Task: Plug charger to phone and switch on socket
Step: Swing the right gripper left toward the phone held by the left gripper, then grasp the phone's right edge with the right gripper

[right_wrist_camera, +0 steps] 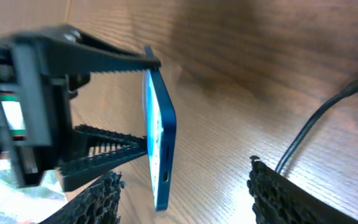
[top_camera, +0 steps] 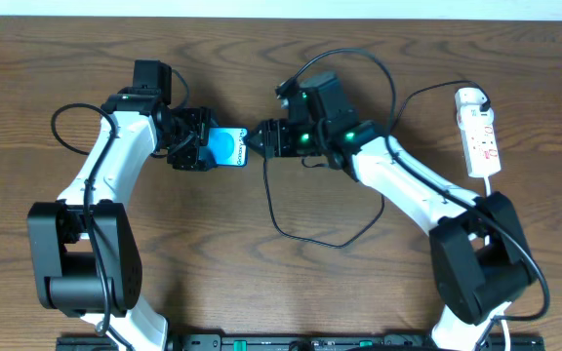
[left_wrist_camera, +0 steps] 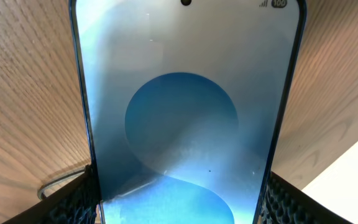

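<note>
My left gripper (top_camera: 203, 148) is shut on the phone (top_camera: 226, 148) and holds it screen up above the table. The blue screen fills the left wrist view (left_wrist_camera: 185, 124), with the finger pads (left_wrist_camera: 182, 202) on both its side edges. My right gripper (top_camera: 260, 139) is open, its fingers (right_wrist_camera: 185, 177) on either side of the phone's bottom end (right_wrist_camera: 161, 155); the charging port there shows empty. The black charger cable (top_camera: 305, 237) loops across the table from the right gripper and runs past its right finger (right_wrist_camera: 319, 121). Its plug tip is hidden. The white socket strip (top_camera: 483, 141) lies at the far right.
A white adapter (top_camera: 469, 97) sits at the far end of the strip. The strip's white cord (top_camera: 486, 185) runs down past the right arm's base. The cable loop lies on the wooden table (top_camera: 261, 283) between the two arms.
</note>
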